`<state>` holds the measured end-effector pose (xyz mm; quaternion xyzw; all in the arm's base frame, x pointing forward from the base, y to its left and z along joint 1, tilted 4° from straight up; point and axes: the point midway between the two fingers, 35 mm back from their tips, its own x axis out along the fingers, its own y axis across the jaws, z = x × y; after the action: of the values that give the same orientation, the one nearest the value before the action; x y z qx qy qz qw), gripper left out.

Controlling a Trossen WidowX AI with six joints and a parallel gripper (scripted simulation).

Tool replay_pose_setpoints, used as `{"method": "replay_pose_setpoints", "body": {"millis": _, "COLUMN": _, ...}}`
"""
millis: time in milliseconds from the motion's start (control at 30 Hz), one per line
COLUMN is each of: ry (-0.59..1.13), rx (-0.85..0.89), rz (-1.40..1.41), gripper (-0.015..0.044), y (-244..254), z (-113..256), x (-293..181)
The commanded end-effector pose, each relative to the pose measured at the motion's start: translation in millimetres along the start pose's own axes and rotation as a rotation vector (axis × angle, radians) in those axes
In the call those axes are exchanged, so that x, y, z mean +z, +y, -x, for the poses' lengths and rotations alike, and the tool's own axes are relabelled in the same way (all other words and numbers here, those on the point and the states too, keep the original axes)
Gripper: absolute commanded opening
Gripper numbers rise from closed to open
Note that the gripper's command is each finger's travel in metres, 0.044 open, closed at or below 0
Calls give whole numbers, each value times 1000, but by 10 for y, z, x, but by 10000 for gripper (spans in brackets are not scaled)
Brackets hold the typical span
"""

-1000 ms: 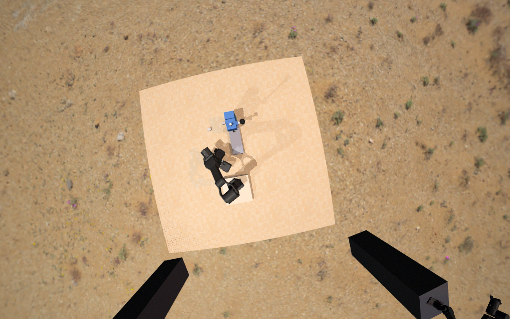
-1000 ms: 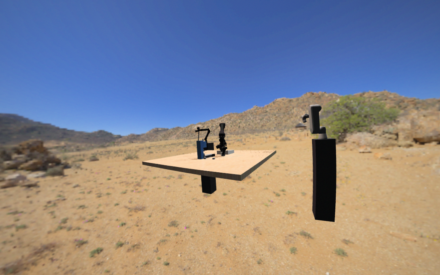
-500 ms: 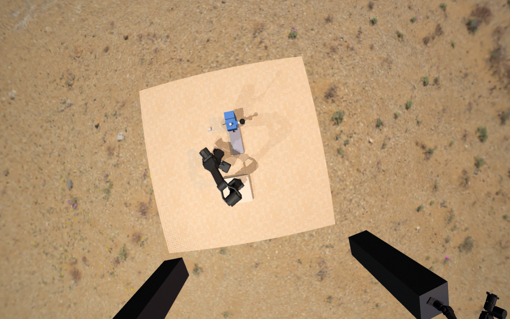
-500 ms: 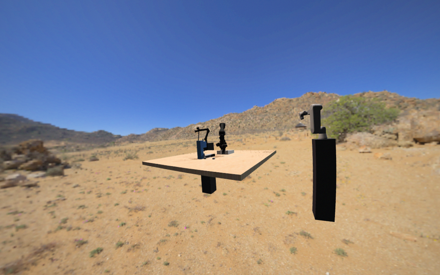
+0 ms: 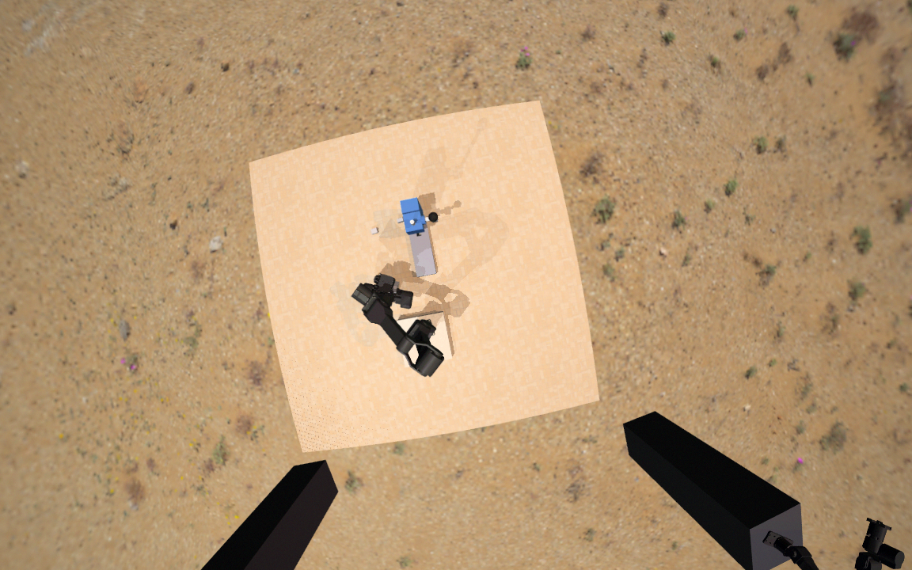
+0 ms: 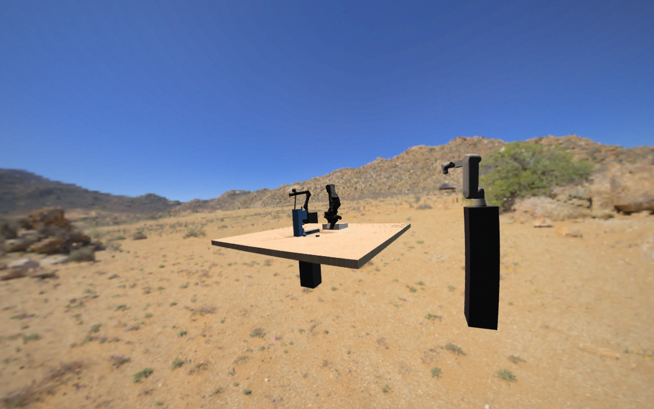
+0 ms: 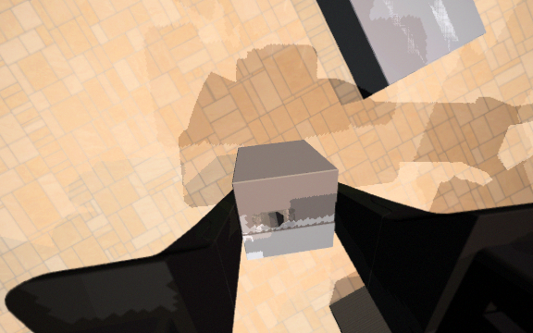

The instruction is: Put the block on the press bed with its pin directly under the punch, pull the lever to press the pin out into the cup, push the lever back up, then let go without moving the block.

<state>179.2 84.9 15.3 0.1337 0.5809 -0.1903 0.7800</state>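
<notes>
Tool (image 5: 389,290) (image 6: 331,222) (image 7: 278,188): part-open, black tapered fingers closed on opposite sides of the block.
Block (image 7: 285,185): grey, box-shaped, smooth, sharp-edged; between the fingers, off the press bed.
Dark round spot (image 7: 278,218): on the block's face, probably the pin or its hole.
Grip advice: keep squeeze steady; keep the pin axis upright; avoid twisting.
Next move: judged to be carrying it clear of the bed edge, aligning pin beneath punch, then lowering gently.
Press bed (image 5: 422,255) (image 6: 312,232) (image 7: 410,42): grey-mauve, flat, oblong, glossy, dark-sided.
Blue block-built press (image 5: 411,207) (image 6: 297,222): upright; black ball knob (image 5: 433,217) beside it.
Desk (image 5: 516,318) (image 6: 288,249) (image 7: 63,116): tan, tile-patterned.
Cup: cannot be identified.
</notes>
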Motion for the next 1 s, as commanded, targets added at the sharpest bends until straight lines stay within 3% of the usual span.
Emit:
{"method": "replay_pose_setpoints", "body": {"millis": 0, "ry": -111, "rx": 27, "rz": 80, "gripper": 0, "y": -2, "z": 8, "x": -1}}
{"method": "replay_pose_setpoints", "body": {"millis": 400, "ry": -182, "rx": 44, "rz": 120, "gripper": 0, "y": 3, "z": 10, "x": -7}}
{"method": "replay_pose_setpoints", "body": {"millis": 967, "ry": -428, "rx": 59, "rz": 114, "gripper": 0, "y": -2, "z": -98, "x": -66}}
